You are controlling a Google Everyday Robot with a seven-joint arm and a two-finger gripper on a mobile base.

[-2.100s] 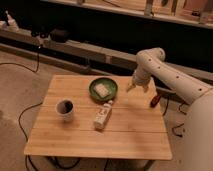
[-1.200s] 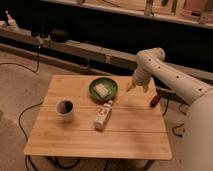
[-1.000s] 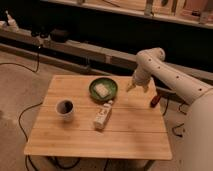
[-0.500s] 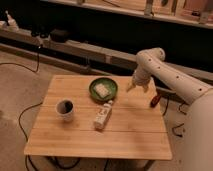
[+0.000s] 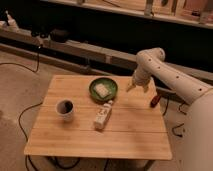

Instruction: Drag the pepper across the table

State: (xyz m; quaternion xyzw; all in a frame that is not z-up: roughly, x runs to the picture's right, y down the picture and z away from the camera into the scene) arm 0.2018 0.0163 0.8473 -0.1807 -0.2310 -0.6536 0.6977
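The pepper (image 5: 155, 101), small, slim and red, lies at the right edge of the light wooden table (image 5: 130, 135). My gripper (image 5: 138, 88) hangs well above the table's far right part, a short way left of the pepper and right of the green bowl. It is open, holds nothing and does not touch the pepper. My white arm comes in from the right.
A green bowl (image 5: 93, 90) with a pale block in it sits at the table's far middle. A white bottle with a red label (image 5: 103, 115) lies at the centre. A white mug (image 5: 65, 107) stands at the left. Cables run on the floor.
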